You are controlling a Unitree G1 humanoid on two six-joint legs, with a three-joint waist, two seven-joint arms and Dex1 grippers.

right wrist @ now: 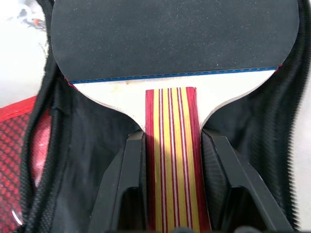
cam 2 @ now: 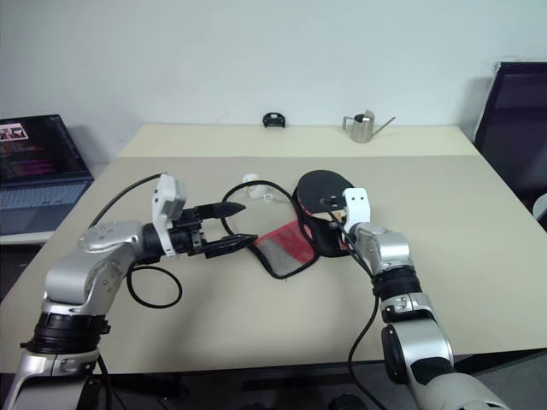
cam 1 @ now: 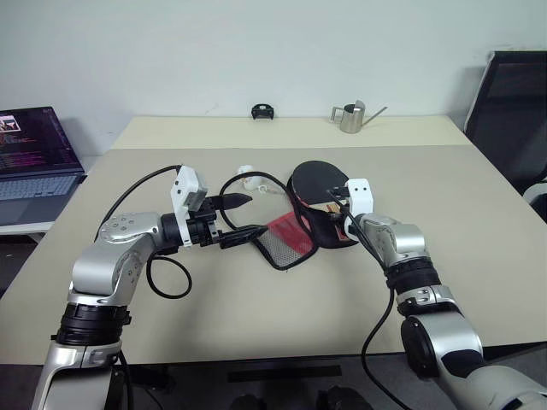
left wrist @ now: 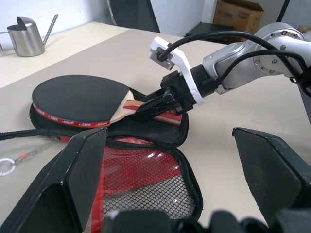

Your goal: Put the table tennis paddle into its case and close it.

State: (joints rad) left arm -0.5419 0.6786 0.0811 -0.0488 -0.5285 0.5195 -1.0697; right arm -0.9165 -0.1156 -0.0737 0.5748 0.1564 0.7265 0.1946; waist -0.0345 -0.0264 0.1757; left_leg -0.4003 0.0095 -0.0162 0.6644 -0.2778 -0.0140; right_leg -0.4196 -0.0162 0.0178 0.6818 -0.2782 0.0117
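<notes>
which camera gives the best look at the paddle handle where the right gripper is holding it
The right wrist view: the handle, striped red and tan, runs up between the right gripper's two black fingers. The left wrist view shows the grip from the side over the open case. In the head views the handle is mostly hidden behind the gripper.

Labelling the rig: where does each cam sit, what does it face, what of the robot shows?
Left/right eye views: head, looking down at table; both arms show.
Left wrist view: left arm, across open case to paddle and right gripper; own fingers wide apart.
Right wrist view: right arm, along clamped paddle handle.
Shared: paddle, case.
</notes>
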